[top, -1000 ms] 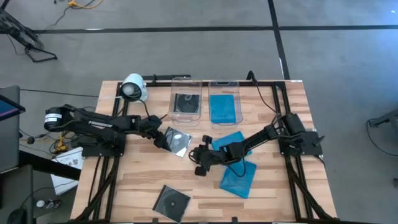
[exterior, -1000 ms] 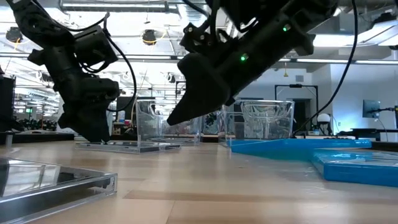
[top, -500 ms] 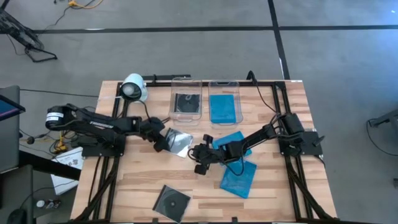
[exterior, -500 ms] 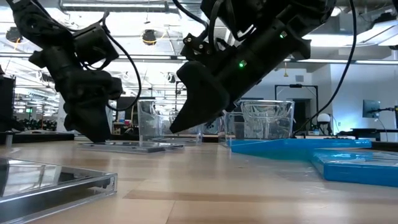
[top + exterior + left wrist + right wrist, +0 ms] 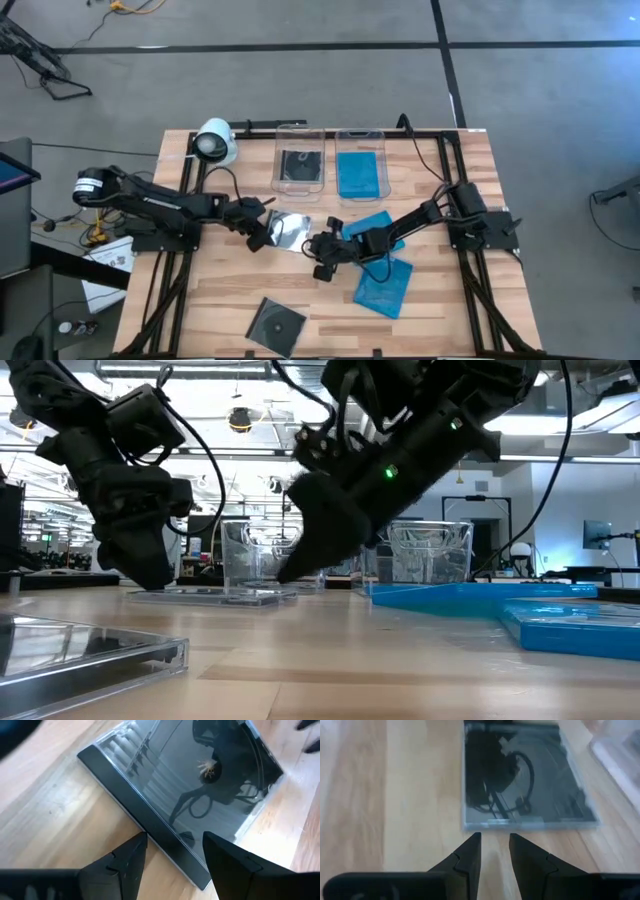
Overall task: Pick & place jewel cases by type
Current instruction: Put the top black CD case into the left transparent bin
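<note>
**Table stock: jewel cases awaiting sorting, with handling notes**

1. Table (image 5: 220, 300): wooden top, bearing everything below.
2. Two clear tubs at the far edge: the left tub (image 5: 299, 129) already holds a clear/black case, the right tub (image 5: 360, 133) a blue one.
3. Blue cases (image 5: 385, 285): two loose, lying overlapped beneath my right arm.
4. Clear case, centre (image 5: 288, 228): flat on the wood between my two grippers, glare over its dark tray. This piece is not yet in hand.
5. Clear case, near edge (image 5: 277, 322): flat, well apart from the rest.
6. My left gripper (image 5: 172, 862): fingers spread, straddling the centre case's black spine edge, not yet closed on it.
7. My right gripper (image 5: 494, 851): fingers a narrow gap apart, empty, aimed at the same case's opposite edge.

Handling, as I judge it: light, stiff, glossy plastic, likely slippery and brittle at corners and hinge. It lies flush, so I would take it across a thin edge, near the spine, with modest pressure.
</note>
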Controlling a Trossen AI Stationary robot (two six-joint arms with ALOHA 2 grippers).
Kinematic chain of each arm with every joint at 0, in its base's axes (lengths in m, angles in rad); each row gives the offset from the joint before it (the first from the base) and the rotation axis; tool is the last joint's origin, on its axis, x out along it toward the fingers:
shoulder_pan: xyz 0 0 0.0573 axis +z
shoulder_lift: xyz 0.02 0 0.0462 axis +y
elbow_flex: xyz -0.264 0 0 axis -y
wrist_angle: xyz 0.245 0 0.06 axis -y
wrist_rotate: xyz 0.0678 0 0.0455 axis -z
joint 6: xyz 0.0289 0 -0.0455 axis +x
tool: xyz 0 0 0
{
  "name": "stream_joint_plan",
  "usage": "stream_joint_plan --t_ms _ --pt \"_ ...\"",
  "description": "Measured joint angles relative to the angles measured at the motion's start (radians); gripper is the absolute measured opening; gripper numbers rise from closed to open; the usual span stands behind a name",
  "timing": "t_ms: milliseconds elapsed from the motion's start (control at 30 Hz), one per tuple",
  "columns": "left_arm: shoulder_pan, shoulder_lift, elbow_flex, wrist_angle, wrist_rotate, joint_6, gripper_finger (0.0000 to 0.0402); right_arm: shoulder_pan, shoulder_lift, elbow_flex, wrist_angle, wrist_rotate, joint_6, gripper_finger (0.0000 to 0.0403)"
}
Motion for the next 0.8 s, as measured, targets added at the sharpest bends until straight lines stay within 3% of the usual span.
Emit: stream_joint_plan --t_ms 533,800 --pt "-0.260 0.000 0.000 -0.017 -0.249 0.029 0.0190 0.001 0.028 0.005 0.010 -0.026 -0.008 0.0095" --pt "-0.354 -0.005 0.015 -0.022 -0.490 0.029 0.0190 0.001 0.028 0.005 0.010 -0.026 -0.009 0.0095"
